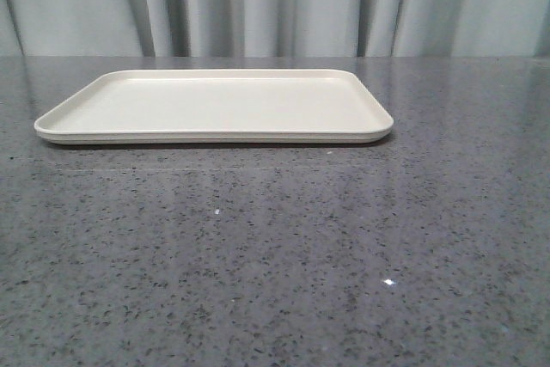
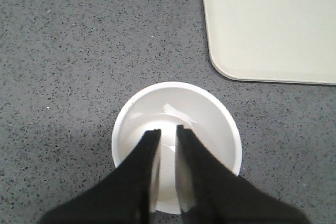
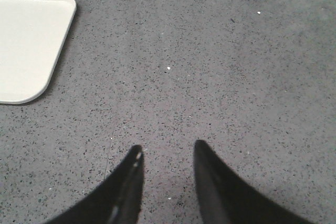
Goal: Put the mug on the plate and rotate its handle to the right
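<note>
The white mug [image 2: 210, 124] shows only in the left wrist view, seen from above, standing on the grey table beside a rounded corner of the cream plate [image 2: 273, 30]. Its handle and printed face are hidden. My left gripper [image 2: 168, 129] hangs over the mug's mouth, its jaws a narrow gap apart with only the white inside of the mug showing between them. The plate lies across the far middle of the table in the front view [image 1: 215, 105], bare. My right gripper [image 3: 168, 149] is open and empty over bare table, apart from the plate's corner [image 3: 31, 45].
The table [image 1: 275, 264] is speckled dark grey stone. Grey curtains [image 1: 275, 2] hang behind its far edge. Neither arm nor the mug shows in the front view.
</note>
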### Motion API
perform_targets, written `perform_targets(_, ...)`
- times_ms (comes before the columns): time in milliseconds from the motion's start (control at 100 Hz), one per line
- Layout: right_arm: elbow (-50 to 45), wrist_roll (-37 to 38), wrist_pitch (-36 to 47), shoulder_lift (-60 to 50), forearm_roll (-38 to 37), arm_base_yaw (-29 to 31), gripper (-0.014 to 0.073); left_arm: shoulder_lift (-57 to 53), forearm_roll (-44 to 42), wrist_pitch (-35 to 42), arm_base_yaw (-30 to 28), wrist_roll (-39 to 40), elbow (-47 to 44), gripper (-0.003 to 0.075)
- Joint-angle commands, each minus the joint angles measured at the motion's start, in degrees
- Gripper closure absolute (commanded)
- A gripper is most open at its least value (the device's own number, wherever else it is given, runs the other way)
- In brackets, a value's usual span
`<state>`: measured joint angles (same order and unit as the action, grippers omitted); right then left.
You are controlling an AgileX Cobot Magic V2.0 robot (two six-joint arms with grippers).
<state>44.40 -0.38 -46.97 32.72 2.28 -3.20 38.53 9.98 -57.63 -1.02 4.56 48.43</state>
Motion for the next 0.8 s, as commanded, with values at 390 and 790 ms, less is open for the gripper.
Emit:
perform_targets(390,2.1,-0.3,4.4,0.6,0.2,0.3,0.0013,0.4,-0.1,3.6,0.0,-0.7,2.0,0.0118)
perform_targets(790,2.1,-0.3,4.4,0.6,0.2,0.3,0.0013,8.6,-4.8,0.4,0.0,1.9,2.0,0.012)
